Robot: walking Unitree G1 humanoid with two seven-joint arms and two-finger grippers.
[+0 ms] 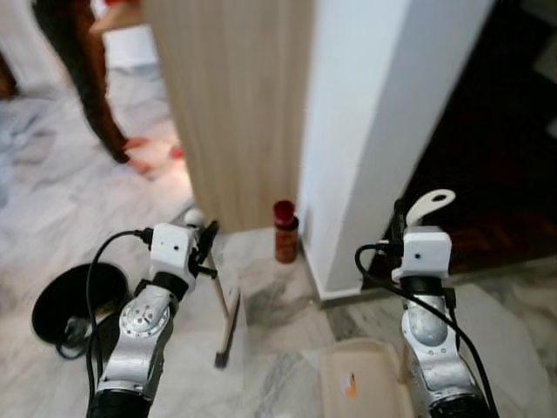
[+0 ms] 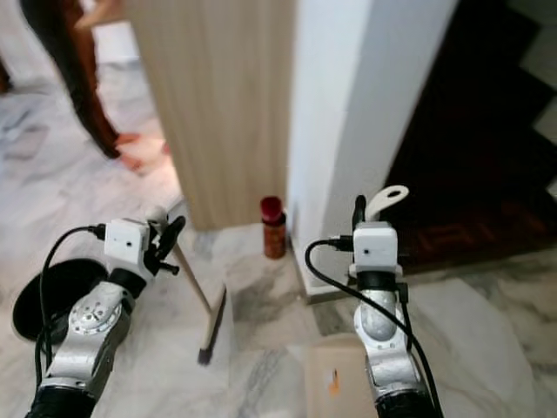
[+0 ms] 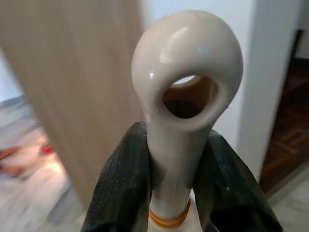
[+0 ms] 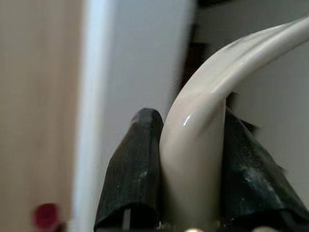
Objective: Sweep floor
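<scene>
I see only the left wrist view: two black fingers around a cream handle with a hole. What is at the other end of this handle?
Observer: A broom. Its head rests on the marble floor in front of the left gripper.
Operator: Does the other arm hold something?
Observer: Yes, the right gripper is shut on the curved handle of a cream dustpan, whose tray sits low on the floor by that arm.
Operator: Is anything standing near the broom?
Observer: A small red-capped bottle stands at the foot of the wooden panel, beyond the broom head.
Operator: Is anybody close?
Observer: A person's legs show farther back, to the robot's left.
</scene>
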